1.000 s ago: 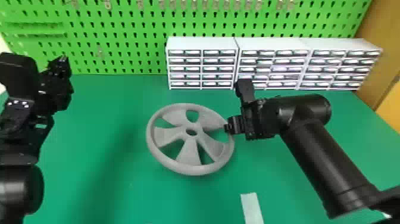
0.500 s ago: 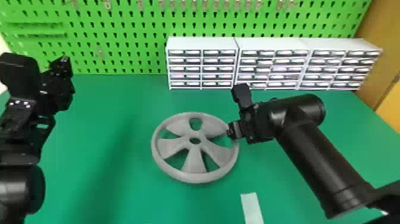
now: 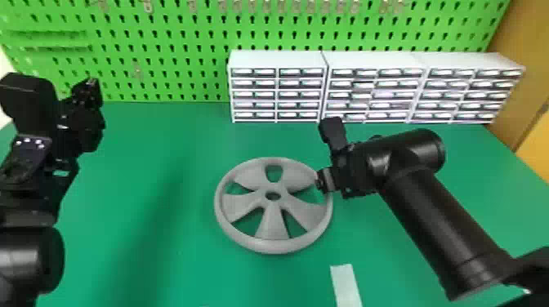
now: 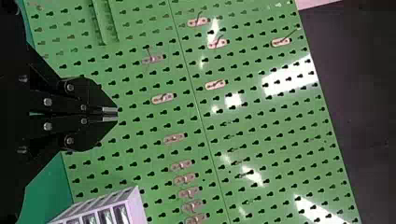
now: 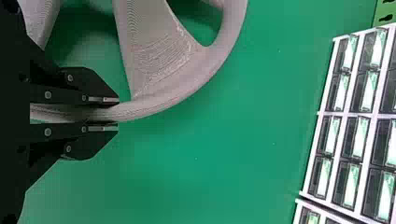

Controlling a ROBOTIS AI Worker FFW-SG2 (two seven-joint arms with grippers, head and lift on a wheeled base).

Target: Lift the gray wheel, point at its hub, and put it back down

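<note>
A flat white strip (image 3: 346, 288) lies on the green desk (image 3: 184, 277) at the bottom of the head view, right of centre. Beyond it, a round gray five-spoked wheel (image 3: 273, 224) sits nearly flat at mid-frame, its right rim held between the flat black fingers of the right claw (image 3: 324, 181). The black left claw (image 3: 90, 87), fingers drawn narrow, is parked at upper left. White drawer cabinets (image 3: 278, 61) line the upper right before a green metal pegboard (image 3: 171, 36).
</note>
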